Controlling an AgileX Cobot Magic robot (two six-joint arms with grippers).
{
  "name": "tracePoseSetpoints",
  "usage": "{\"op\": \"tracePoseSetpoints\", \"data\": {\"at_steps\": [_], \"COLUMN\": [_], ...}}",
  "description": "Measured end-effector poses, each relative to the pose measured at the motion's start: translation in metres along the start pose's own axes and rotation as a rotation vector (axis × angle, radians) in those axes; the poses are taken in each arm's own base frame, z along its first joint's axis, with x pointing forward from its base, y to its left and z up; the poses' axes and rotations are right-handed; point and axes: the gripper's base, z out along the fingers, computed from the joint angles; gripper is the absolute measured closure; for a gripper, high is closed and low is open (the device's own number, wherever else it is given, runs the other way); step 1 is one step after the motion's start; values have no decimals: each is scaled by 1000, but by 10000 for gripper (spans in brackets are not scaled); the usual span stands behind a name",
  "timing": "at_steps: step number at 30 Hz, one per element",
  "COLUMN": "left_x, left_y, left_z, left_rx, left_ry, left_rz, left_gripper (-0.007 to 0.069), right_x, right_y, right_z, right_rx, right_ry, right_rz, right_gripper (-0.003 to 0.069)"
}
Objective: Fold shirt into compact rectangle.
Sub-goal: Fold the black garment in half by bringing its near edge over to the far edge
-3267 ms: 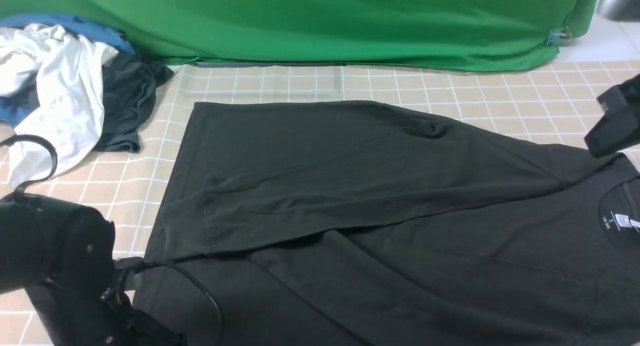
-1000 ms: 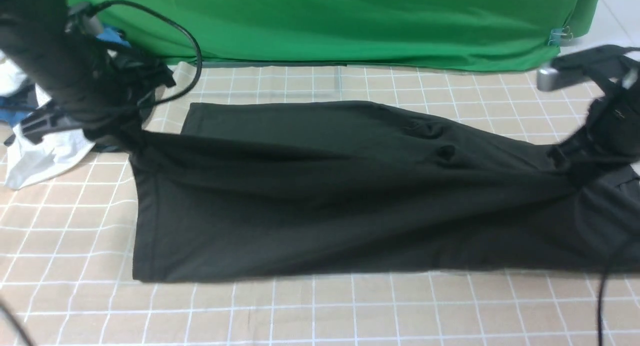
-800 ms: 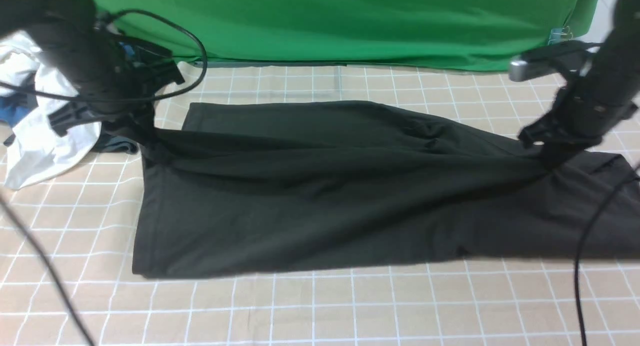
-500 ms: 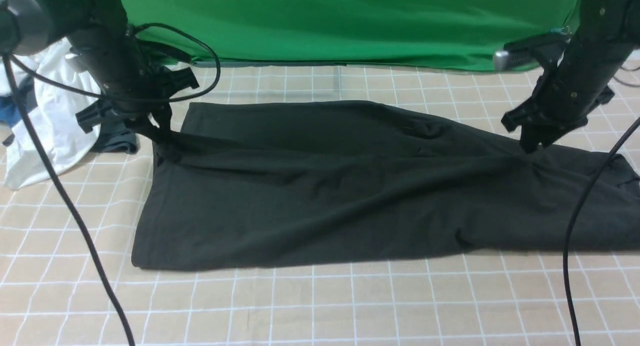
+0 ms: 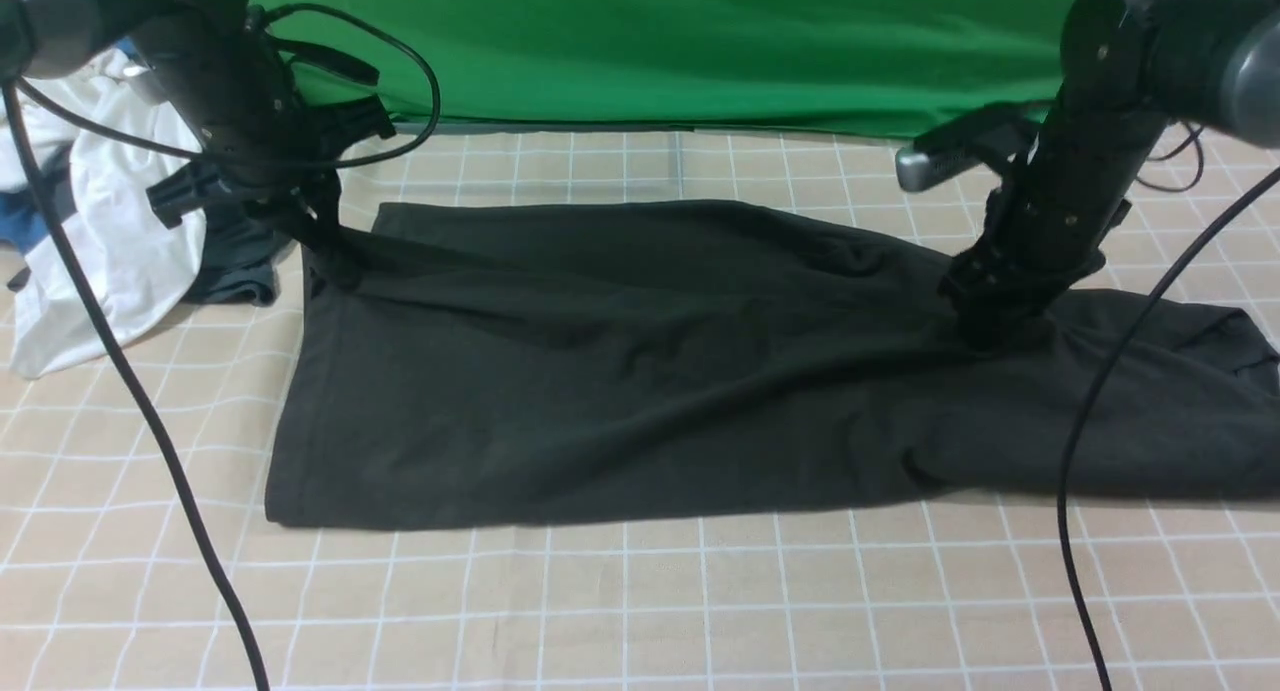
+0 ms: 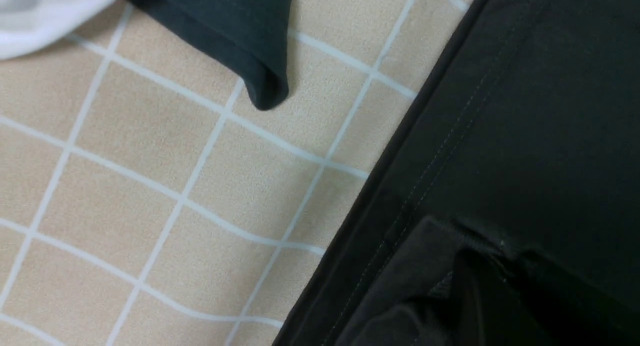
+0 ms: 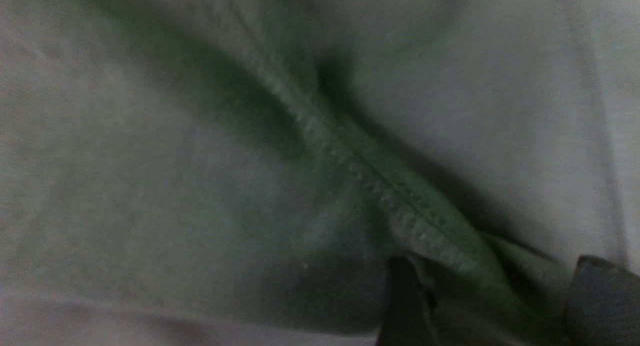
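Observation:
The black shirt (image 5: 640, 371) lies folded lengthwise as a long band across the checked table, hem to the left, wrinkled toward the right end. My left gripper (image 5: 325, 246) stands at the shirt's far left corner, shut on a bunch of hem fabric; the left wrist view shows that stitched hem (image 6: 525, 110) gathered at the gripper (image 6: 480, 266). My right gripper (image 5: 995, 331) points down onto the shirt near its right end. In the right wrist view the gripper (image 7: 492, 286) is open, its fingers (image 7: 600, 296) set wide apart, with a raised seam of the shirt (image 7: 200, 186) running between them.
A heap of white and blue clothes (image 5: 110, 221) with a smaller dark grey garment (image 5: 235, 266) lies at the far left, close to my left arm. A green backdrop (image 5: 650, 51) closes the far side. Black cables (image 5: 130, 391) (image 5: 1090, 421) hang over the tablecloth (image 5: 640, 611).
The left arm carried the shirt's near edge over toward the far side. The right gripper opened, let go and shifted left, down onto the shirt. The left stayed shut.

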Motion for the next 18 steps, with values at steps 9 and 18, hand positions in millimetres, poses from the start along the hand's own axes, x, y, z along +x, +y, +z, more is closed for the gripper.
{"op": "tracePoseSetpoints", "data": {"at_steps": [9, 18], "left_x": [-1, -14], "left_y": [-2, -10], "left_z": [-5, -37], "left_rx": [13, 53], "left_ry": [-1, -69], "left_rz": [0, 2], "left_gripper": [596, 596], "right_x": [0, -15], "right_y": [0, -4], "right_z": [-1, -58], "right_rx": [1, 61], "right_ry": [1, -153], "right_rz": [-10, -17], "right_gripper": [604, 606]}}
